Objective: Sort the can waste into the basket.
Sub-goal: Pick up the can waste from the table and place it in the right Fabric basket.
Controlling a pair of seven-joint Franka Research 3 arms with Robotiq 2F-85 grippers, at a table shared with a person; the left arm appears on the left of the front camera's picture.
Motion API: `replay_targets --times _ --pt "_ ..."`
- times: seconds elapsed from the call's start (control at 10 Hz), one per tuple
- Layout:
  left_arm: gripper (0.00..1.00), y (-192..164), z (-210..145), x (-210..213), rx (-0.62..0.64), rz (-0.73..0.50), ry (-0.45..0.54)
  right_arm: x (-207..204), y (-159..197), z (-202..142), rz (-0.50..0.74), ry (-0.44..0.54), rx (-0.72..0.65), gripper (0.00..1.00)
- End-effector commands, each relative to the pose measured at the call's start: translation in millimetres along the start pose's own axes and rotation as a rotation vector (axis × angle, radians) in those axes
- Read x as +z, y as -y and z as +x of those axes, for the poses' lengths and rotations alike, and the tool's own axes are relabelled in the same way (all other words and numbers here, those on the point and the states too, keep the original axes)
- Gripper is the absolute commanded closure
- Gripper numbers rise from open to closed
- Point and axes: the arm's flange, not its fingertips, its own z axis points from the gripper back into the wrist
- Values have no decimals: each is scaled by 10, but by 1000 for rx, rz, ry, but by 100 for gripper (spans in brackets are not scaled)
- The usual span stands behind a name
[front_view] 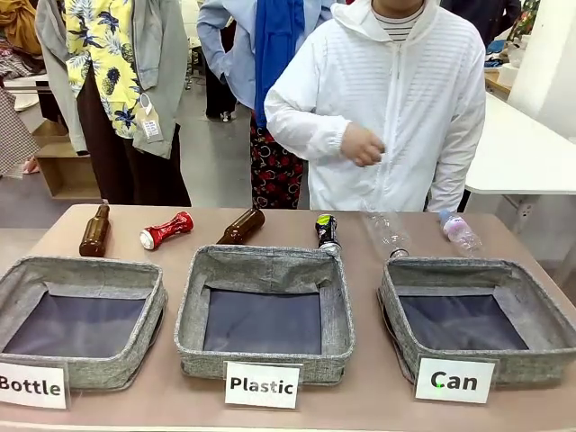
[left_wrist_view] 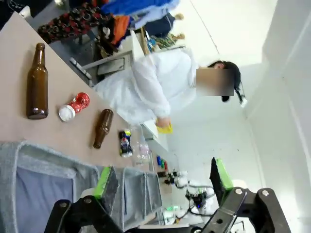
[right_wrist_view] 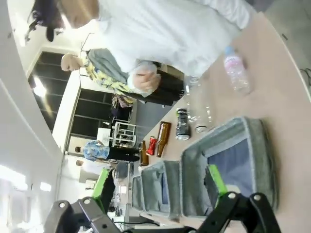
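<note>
Nothing is sorted yet. The "Can" basket (front_view: pixel 459 265), at the robot's right end of the tabletop (front_view: pixel 369 400), shows only its dark blue lining. Its white label faces the robot, likely so each bin reads at a glance.

Both cans lie on their sides in a mixed row beyond the baskets' far rims. The black can (front_view: pixel 327 232) lies just past the "Plastic" basket's far right corner and is the nearer of the two to the "Can" basket. The red can (front_view: pixel 166 229) lies well to the left of that basket, beyond the "Plastic" basket (front_view: pixel 265 259) and near the "Bottle" basket (front_view: pixel 85 265).

The left claw (left_wrist_view: pixel 163 178) and the right claw (right_wrist_view: pixel 159 182) are both spread wide and hold nothing. Each hangs above the baskets on the robot's side.

The neighbours look like the main trouble:
- **Black can:** a crushed clear bottle (front_view: pixel 387 234) lies close beside it, on the side toward the "Can" basket. A brown bottle (front_view: pixel 241 226) lies on its other side.
- **Red can:** it sits between that brown bottle and a second one (front_view: pixel 94 230), farther again from the "Can" basket.
- **Behind the basket:** a small clear bottle (front_view: pixel 461 232) rests behind the "Can" basket's far rim.

The person's hand (front_view: pixel 362 145) is held at the chest, well above the "Can" basket's far side and clear of any reach.
</note>
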Motion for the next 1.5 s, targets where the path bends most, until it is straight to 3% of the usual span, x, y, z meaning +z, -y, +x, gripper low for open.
replay_targets --times 0.0,0.5,0.8,1.0,1.2,1.3,1.4 --pt "0 43 -63 212 -25 -26 -47 42 -178 -25 20 -11 16 0" --pt "0 43 -63 212 -25 -26 -47 7 -164 -27 6 -27 -10 0" --pt "0 43 -63 212 -25 -26 -47 -906 -968 -45 -271 -265 154 0" --pt "0 43 -63 212 -25 -26 -47 -1817 -1415 -75 -457 -317 237 0" --pt "0 43 -63 212 -25 -26 -47 -2677 -1604 -231 -540 -389 339 0" --pt "0 43 -63 212 -25 -26 -47 -2777 -1615 -268 -549 -425 357 0" --pt "0 43 -63 212 -25 -26 -47 -2505 -1640 -224 -495 -471 344 0"
